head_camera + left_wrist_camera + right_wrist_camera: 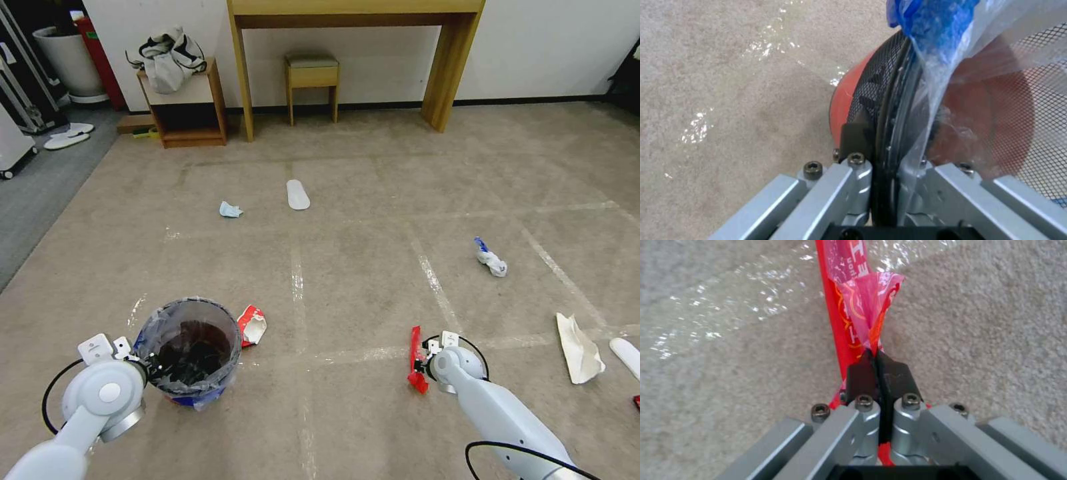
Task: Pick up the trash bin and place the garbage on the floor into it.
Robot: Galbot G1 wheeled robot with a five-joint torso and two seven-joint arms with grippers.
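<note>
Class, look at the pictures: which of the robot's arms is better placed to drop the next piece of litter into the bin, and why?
The right. The right gripper is already shut on the red wrapper, so it need only carry it across. The left gripper is clamped on the rim of the bin, so it cannot pick anything up.

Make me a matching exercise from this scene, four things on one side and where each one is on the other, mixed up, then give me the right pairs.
Things:
1. bin
2. red wrapper
3. carton
4. face mask

Places:
A. on the floor beside the bin
B. pinched in the right pincer
C. far out on the floor, left of the slipper
D. rim clamped by the left pincer

Pairs: 1-D, 2-B, 3-A, 4-C
</note>
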